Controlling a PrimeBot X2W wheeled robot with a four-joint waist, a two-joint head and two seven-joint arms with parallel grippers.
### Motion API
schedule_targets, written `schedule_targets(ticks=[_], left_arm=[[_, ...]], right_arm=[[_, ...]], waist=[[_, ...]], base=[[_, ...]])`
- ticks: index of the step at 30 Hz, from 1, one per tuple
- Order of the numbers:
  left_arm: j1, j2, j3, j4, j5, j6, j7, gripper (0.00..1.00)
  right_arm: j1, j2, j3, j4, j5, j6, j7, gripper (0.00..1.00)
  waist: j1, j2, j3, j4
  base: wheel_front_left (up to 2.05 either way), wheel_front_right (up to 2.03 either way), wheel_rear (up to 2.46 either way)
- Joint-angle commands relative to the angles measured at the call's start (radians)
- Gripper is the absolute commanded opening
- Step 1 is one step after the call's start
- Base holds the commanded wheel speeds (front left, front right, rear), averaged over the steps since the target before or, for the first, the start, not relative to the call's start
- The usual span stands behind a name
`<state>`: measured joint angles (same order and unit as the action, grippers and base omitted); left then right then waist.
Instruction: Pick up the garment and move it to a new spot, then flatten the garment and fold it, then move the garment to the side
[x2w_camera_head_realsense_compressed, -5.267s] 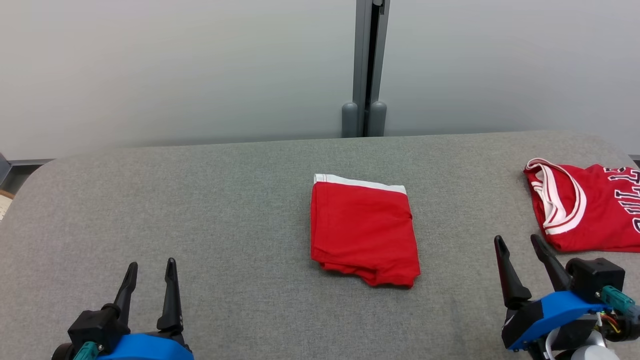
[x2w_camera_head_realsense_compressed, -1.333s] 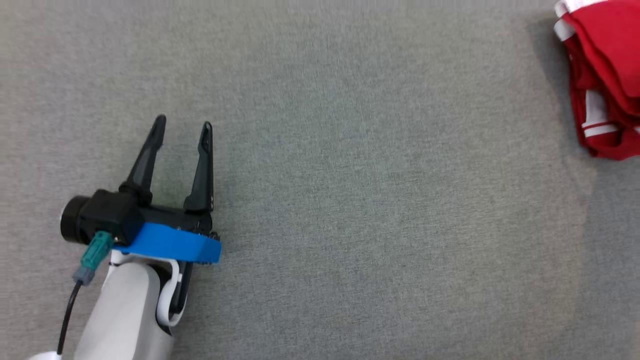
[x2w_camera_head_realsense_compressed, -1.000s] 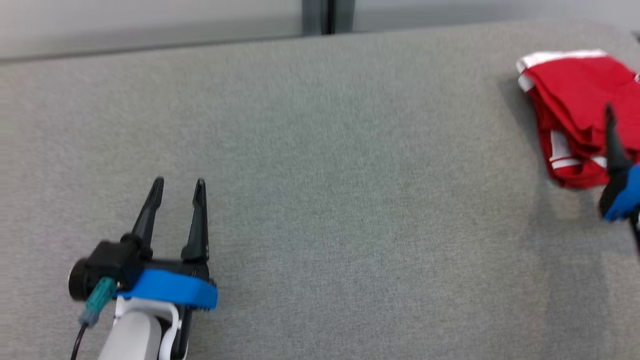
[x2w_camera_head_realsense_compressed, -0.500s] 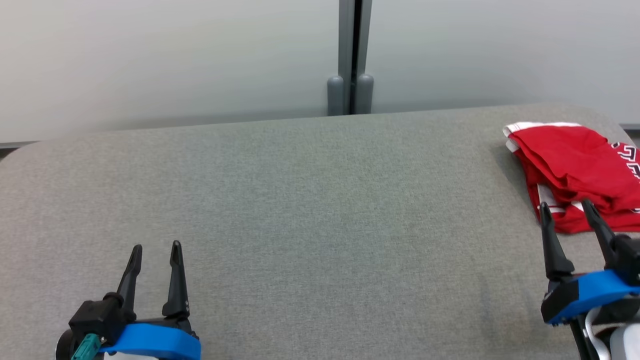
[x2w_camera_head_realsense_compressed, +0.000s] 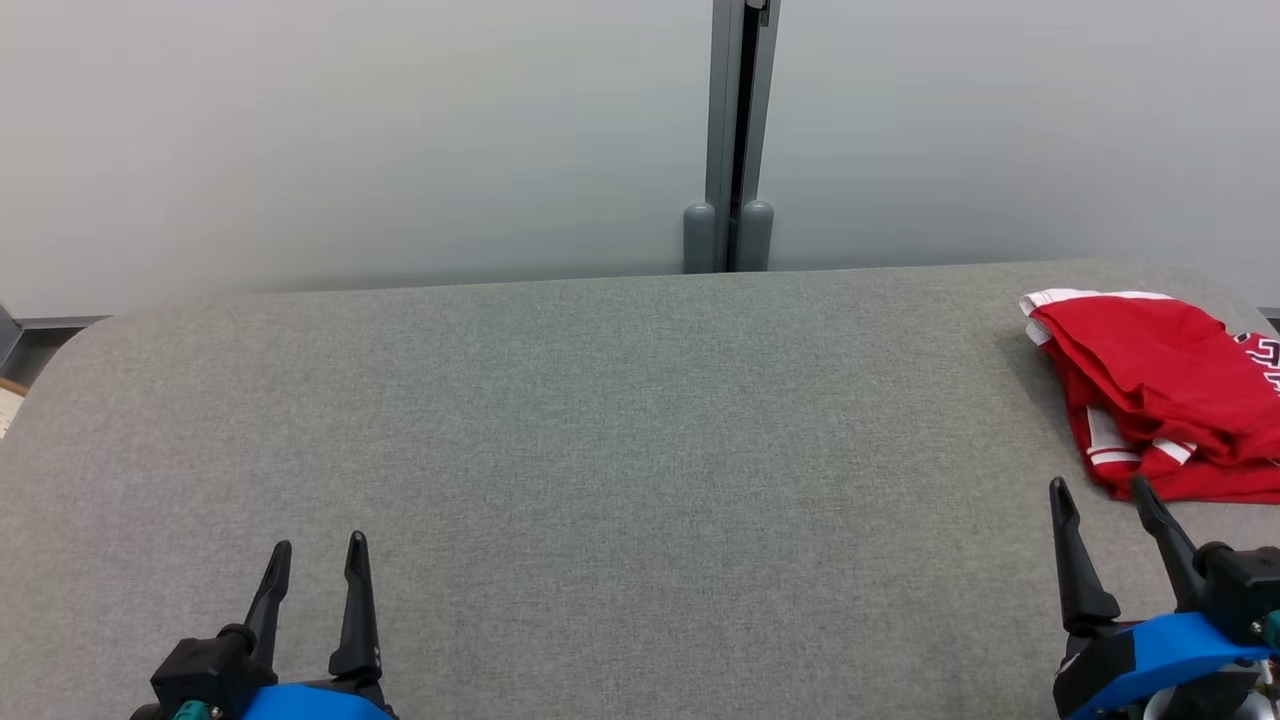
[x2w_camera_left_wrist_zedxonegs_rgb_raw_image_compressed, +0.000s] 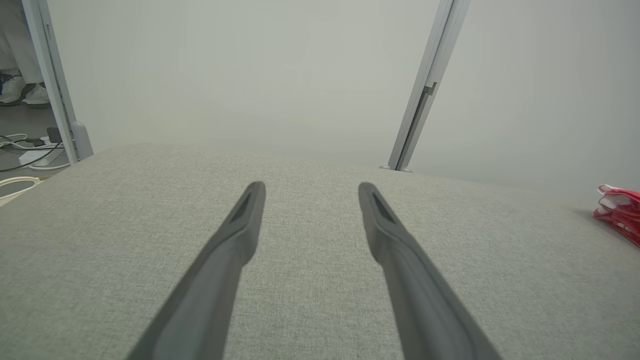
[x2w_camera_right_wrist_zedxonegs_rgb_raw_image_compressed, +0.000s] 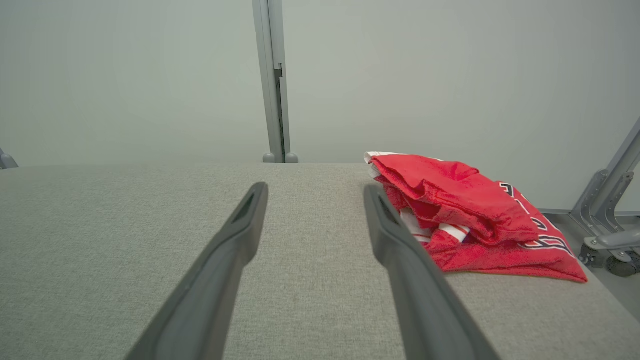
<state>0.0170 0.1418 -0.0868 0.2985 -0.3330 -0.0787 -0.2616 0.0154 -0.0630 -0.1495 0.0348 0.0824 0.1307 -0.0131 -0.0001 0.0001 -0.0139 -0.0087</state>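
The red garment, folded and edged at its far end with a white band, is seen laid at the far right of the grey fabric-covered counter. It is piled on top of a red jersey marked with white stripes and dark lettering. The right end effector is held well above the counter's near right, with its two dark fingers spread wide and nothing gripped between them. Its tips are pointed toward the near edge of the pile, just beside it. In the right wrist view the same end effector is shown with bare counter between its fingers, and the garment is seen heaped over the jersey beyond the right-hand finger. The left end effector is kept at the near left, well apart from the clothing, likewise fully parted and empty. From its own wrist camera the end effector is framed against pale wall panels divided by a grey post, with the garment glimpsed at the far right edge.
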Motion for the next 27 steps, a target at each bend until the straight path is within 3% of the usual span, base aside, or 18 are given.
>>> schedule_targets(ticks=[1, 27], left_arm=[[0.006, 0.000, 0.003, 0.003, 0.001, -0.001, -0.004, 1.00], [-0.009, 0.014, 0.000, 0.021, -0.003, -0.005, -0.004, 1.00]], right_arm=[[0.017, 0.006, -0.001, -0.002, 0.006, 0.000, -0.001, 1.00], [0.034, 0.013, 0.029, 0.042, 0.025, 0.000, -0.004, 1.00]], waist=[[0.0001, -0.0001, -0.002, 0.001], [0.0001, -0.0001, 0.006, -0.008]], base=[[0.00, 0.00, 0.00], [0.00, 0.00, 0.00]])
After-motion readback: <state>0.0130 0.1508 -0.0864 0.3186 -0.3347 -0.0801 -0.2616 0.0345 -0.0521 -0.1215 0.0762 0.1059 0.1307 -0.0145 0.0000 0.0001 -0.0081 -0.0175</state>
